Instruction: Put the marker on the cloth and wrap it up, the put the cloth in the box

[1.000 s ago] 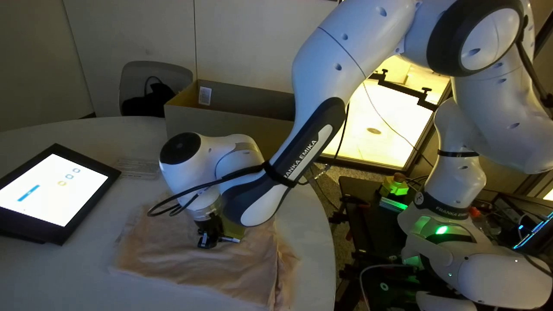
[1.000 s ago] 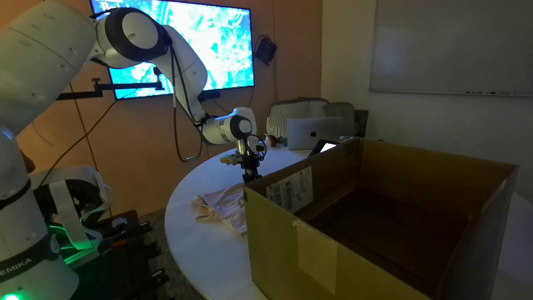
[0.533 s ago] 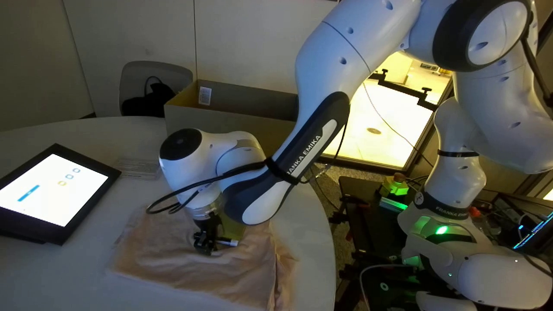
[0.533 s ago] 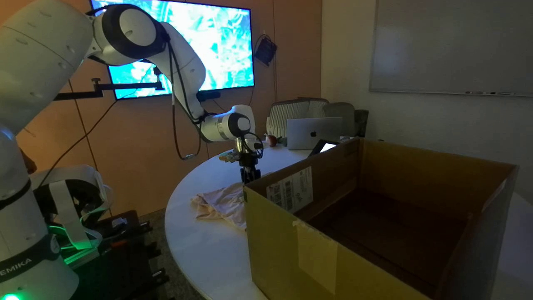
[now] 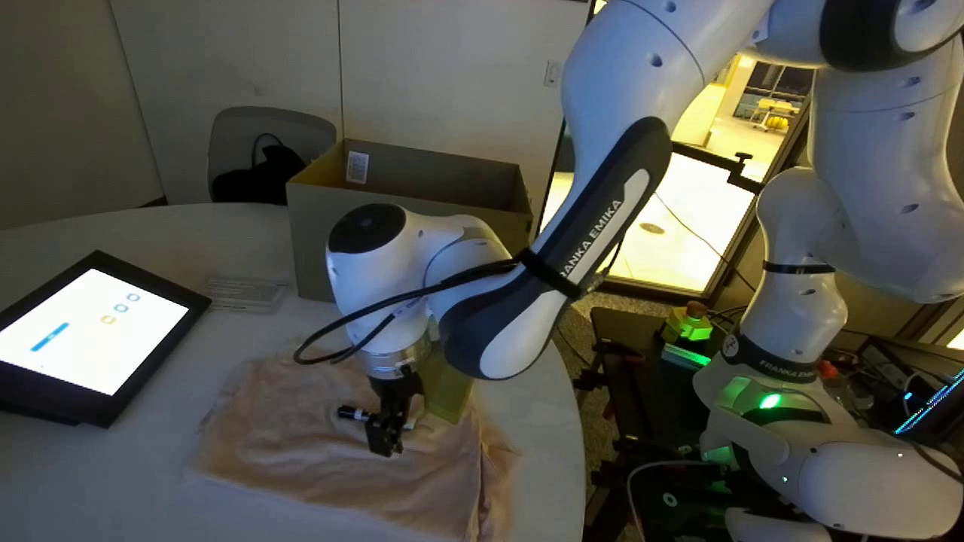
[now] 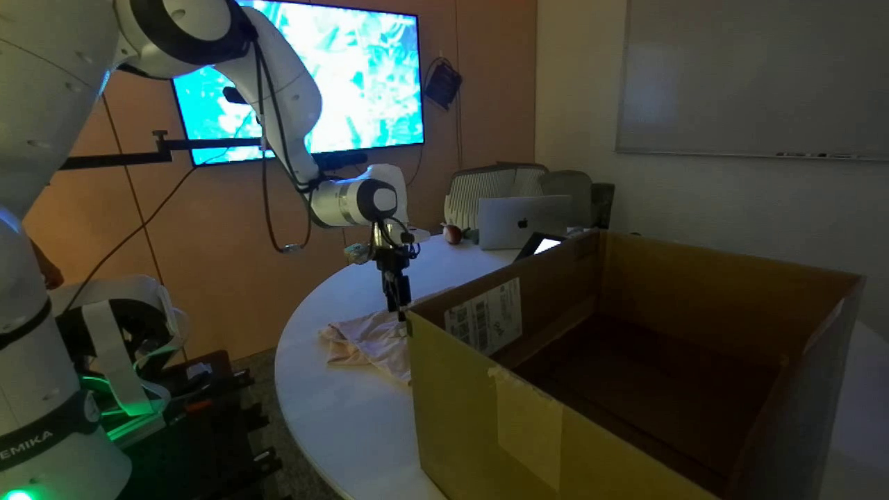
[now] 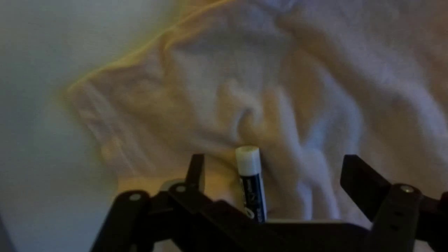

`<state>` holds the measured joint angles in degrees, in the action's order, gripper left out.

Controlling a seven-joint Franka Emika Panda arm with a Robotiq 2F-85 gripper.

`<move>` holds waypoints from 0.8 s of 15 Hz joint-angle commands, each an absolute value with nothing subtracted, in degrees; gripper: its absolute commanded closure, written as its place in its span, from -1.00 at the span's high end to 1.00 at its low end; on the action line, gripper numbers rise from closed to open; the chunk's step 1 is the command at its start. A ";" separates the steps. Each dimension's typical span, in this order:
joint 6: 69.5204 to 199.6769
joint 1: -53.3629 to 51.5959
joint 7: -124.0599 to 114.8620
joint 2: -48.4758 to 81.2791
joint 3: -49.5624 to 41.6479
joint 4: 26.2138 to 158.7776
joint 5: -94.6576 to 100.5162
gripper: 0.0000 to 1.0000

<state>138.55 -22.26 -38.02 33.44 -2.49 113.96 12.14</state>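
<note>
The marker [image 7: 252, 192], dark-bodied with a white end, lies on the wrinkled pinkish cloth [image 7: 315, 105]. In the wrist view my gripper [image 7: 273, 162] is open, its fingers wide apart over the cloth, and the marker shows between them, nearer the left finger and touching neither. An exterior view has the gripper [image 5: 385, 444] just above the cloth [image 5: 301, 459], covering the middle of the marker [image 5: 358, 414]. The large cardboard box [image 6: 479, 410] has an open top; from there it hides part of the cloth [image 6: 368, 340]. Inside, only its brown floor and walls show.
A lit tablet [image 5: 98, 331] stands on the round table [image 5: 98, 482], beside a flat clear object [image 5: 245, 292]. The box [image 5: 407, 207] rises behind the arm. A laptop [image 6: 524, 222] and a round reddish object [image 6: 452, 234] sit at the table's far side.
The gripper has opened and let go of the marker, which now rests on the cloth. The arm has shifted back toward its base, rightward in the tablet-side exterior view.
</note>
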 commanded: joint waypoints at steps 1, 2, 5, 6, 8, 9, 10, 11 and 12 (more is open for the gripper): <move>148.82 -19.88 -31.14 26.83 1.44 126.29 11.56 1.00; 150.99 -19.99 -29.14 26.18 1.81 128.72 12.21 1.00; 155.66 -20.06 -21.76 25.28 2.39 134.06 13.29 1.00; 156.47 -20.22 -19.41 25.20 2.36 135.38 14.00 1.00; 156.95 -20.39 -14.77 25.47 2.33 137.02 15.54 1.00; 156.80 -20.36 -12.53 25.58 2.32 137.48 16.49 1.00; 156.53 -20.23 -10.29 25.78 2.44 137.72 17.44 1.00; 156.25 -19.95 -7.91 25.84 2.76 137.71 18.14 1.00; 155.99 -19.77 -5.60 25.71 3.06 137.72 18.97 1.00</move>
<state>155.35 -21.24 -12.19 27.70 1.77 135.82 16.75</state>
